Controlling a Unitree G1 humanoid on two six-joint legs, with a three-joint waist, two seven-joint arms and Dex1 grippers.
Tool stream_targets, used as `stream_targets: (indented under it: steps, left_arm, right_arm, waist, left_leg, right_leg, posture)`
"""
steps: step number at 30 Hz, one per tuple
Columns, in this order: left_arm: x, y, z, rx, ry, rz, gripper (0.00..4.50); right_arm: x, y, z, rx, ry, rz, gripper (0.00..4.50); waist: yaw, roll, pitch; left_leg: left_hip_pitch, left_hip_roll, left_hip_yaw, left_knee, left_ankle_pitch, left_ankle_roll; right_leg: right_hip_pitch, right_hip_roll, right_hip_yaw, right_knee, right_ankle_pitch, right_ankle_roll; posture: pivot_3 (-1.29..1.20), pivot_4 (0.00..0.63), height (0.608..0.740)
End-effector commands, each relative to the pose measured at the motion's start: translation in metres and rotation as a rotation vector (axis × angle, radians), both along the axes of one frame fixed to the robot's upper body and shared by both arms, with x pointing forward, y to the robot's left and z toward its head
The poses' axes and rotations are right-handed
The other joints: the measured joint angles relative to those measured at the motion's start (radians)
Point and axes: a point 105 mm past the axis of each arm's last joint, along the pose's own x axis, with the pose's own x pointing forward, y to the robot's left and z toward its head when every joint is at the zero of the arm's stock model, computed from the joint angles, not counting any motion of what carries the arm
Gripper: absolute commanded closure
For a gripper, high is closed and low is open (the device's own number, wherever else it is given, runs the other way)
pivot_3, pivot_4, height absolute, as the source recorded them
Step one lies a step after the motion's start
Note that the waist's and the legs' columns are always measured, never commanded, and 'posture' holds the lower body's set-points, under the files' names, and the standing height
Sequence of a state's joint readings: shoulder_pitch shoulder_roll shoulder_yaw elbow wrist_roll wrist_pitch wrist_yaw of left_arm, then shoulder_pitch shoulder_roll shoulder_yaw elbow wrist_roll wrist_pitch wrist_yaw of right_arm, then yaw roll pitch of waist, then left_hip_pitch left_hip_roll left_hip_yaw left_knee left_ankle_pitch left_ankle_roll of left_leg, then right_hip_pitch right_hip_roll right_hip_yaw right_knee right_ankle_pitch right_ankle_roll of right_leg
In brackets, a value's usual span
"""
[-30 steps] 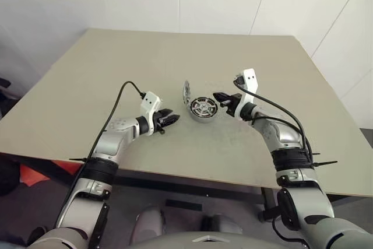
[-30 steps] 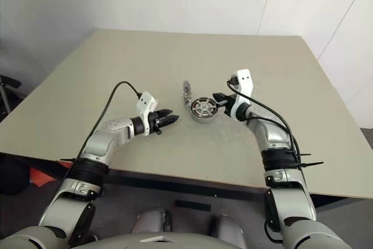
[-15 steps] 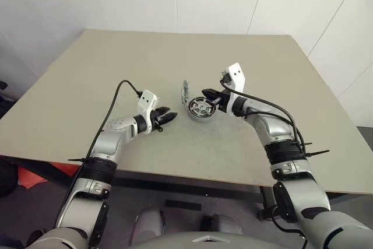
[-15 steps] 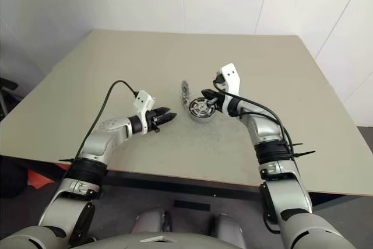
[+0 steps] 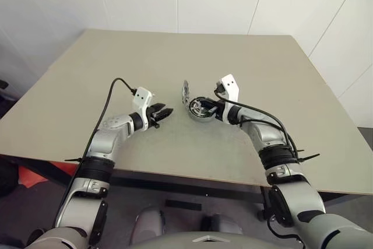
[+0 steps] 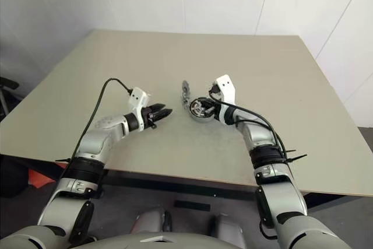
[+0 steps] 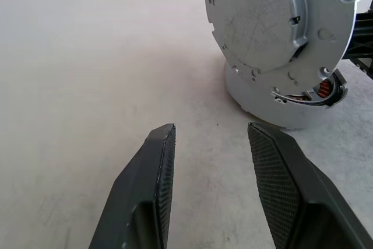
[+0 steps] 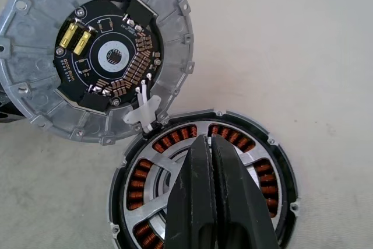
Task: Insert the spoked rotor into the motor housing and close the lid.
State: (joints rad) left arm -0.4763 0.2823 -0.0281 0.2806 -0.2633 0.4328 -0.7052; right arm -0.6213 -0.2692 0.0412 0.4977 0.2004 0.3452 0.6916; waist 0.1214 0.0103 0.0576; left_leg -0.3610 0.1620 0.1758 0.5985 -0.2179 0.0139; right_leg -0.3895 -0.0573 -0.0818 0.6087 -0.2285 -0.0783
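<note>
Spoked rotor (image 8: 175,170) sits inside motor housing (image 8: 274,170); lid (image 8: 99,56) stands open.

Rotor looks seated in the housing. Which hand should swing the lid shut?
Left, probably. The open left hand faces the plain outer face of the upright round grey metal lid. The shut right hand is over the silver spoked rotor inside the grey cylindrical housing.

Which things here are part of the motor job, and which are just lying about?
Part of the job:
- spoked wheel, already sitting inside the housing
- motor housing
- lid, propped open against the housing
- right tool, shut, over the wheel
- left tool, open, short of the housing

Lying about:
- nothing besides the table
</note>
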Motion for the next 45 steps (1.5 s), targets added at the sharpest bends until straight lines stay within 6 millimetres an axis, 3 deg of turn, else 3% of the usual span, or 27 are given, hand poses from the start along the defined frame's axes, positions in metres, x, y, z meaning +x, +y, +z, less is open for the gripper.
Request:
stream_targets:
  steps: [1, 5, 9, 12, 15, 19, 22, 27, 30, 33, 41, 45]
  left_arm:
    - [0.007, 0.002, 0.019, -0.011, -0.071, 0.007, 2.41]
    - [0.006, 0.001, 0.018, -0.012, -0.070, 0.005, 2.41]
    - [0.007, 0.001, 0.019, -0.010, -0.072, 0.006, 2.41]
    - [0.007, 0.003, 0.020, -0.009, -0.075, 0.010, 2.41]
    - [0.007, 0.004, 0.020, -0.008, -0.075, 0.013, 2.41]
    - [0.007, 0.003, 0.020, -0.008, -0.082, 0.012, 2.41]
    - [0.007, -0.001, 0.033, 0.002, -0.135, -0.013, 2.41]
    - [0.011, -0.004, 0.047, -0.007, -0.181, -0.014, 2.41]
    - [0.013, -0.005, 0.050, -0.006, -0.191, -0.013, 2.41]
    - [0.013, -0.007, 0.048, -0.003, -0.192, -0.015, 2.41]
    - [0.012, -0.007, 0.046, 0.000, -0.193, -0.010, 2.41]
    - [0.011, -0.004, 0.044, 0.002, -0.192, 0.003, 2.41]
  right_arm:
    - [0.009, 0.002, 0.039, 0.040, -0.120, 0.015, 4.46]
    - [0.009, 0.004, 0.030, 0.040, -0.088, 0.010, 4.46]
    - [0.003, 0.000, -0.011, 0.017, 0.032, -0.023, 4.46]
    - [0.002, -0.004, -0.021, -0.007, 0.036, -0.042, 4.46]
    - [0.007, -0.006, -0.009, 0.007, -0.003, -0.047, 4.46]
    - [0.006, -0.009, 0.036, -0.053, -0.133, 0.082, 4.46]
    - [-0.002, -0.012, 0.069, -0.215, -0.280, 0.249, 4.46]
    - [-0.014, -0.025, 0.077, -0.576, -0.380, 0.517, 4.46]
    - [-0.015, -0.031, 0.078, -0.701, -0.375, 0.639, 4.46]
    - [-0.009, -0.036, 0.066, -0.850, -0.356, 0.716, 3.91]
    - [0.003, -0.040, 0.047, -1.168, -0.334, 0.883, 1.33]
    - [0.007, -0.033, 0.047, -1.233, -0.375, 0.931, 1.33]
  waist:
    - [0.000, 0.000, 0.000]
    - [-0.001, 0.000, 0.000]
    - [0.000, 0.000, 0.000]
    - [0.000, 0.000, 0.000]
    - [-0.001, 0.000, 0.000]
    - [0.003, 0.000, 0.000]
    - [0.002, 0.000, 0.000]
    - [0.002, 0.000, 0.000]
    - [-0.001, 0.000, 0.000]
    - [-0.005, 0.000, 0.000]
    - [-0.004, -0.001, 0.000]
    - [-0.011, -0.001, 0.000]
  left_leg:
    - [0.000, 0.000, 0.000, 0.000, 0.000, 0.000]
    - [0.000, 0.000, 0.000, 0.000, 0.001, 0.001]
    - [0.000, 0.000, 0.000, 0.000, 0.001, 0.001]
    - [0.000, 0.000, 0.000, 0.000, 0.000, 0.001]
    - [0.004, 0.000, 0.000, 0.000, 0.000, 0.000]
    - [0.006, 0.000, 0.000, 0.000, 0.000, 0.000]
    - [0.003, 0.000, 0.000, 0.001, 0.000, 0.001]
    - [0.001, 0.000, 0.000, 0.001, 0.001, 0.005]
    - [-0.003, 0.000, 0.000, 0.004, -0.002, 0.009]
    - [-0.008, 0.001, 0.000, 0.011, -0.003, 0.011]
    - [-0.012, 0.002, 0.000, 0.018, -0.003, 0.011]
    - [-0.012, 0.002, 0.000, 0.018, -0.003, 0.011]
  right_leg:
    - [0.000, 0.000, 0.000, 0.000, 0.000, 0.000]
    - [0.000, 0.000, 0.000, 0.000, 0.000, 0.000]
    - [0.000, 0.000, 0.000, 0.000, 0.000, 0.000]
    - [0.000, 0.000, 0.000, 0.000, 0.000, 0.000]
    - [0.004, 0.000, 0.000, 0.000, 0.000, 0.000]
    - [0.005, 0.000, 0.000, 0.000, 0.000, 0.000]
    - [0.003, 0.000, 0.000, 0.000, 0.000, 0.000]
    - [0.001, 0.000, 0.000, 0.000, 0.000, 0.000]
    - [-0.001, 0.000, 0.000, 0.001, 0.000, 0.000]
    - [-0.005, 0.000, 0.000, 0.005, 0.000, 0.000]
    - [-0.010, -0.001, 0.000, 0.014, 0.000, -0.001]
    - [-0.010, -0.001, 0.000, 0.015, 0.000, -0.001]
  posture:
    - [0.00, 0.000, 0.740]
    - [0.00, 0.000, 0.740]
    - [0.00, 0.000, 0.740]
    - [0.00, 0.000, 0.740]
    - [0.00, 0.000, 0.740]
    - [0.00, 0.000, 0.740]
    - [0.00, 0.000, 0.740]
    - [0.00, 0.000, 0.740]
    - [0.00, 0.000, 0.740]
    - [0.00, 0.000, 0.740]
    - [0.00, 0.000, 0.740]
    - [0.00, 0.000, 0.740]
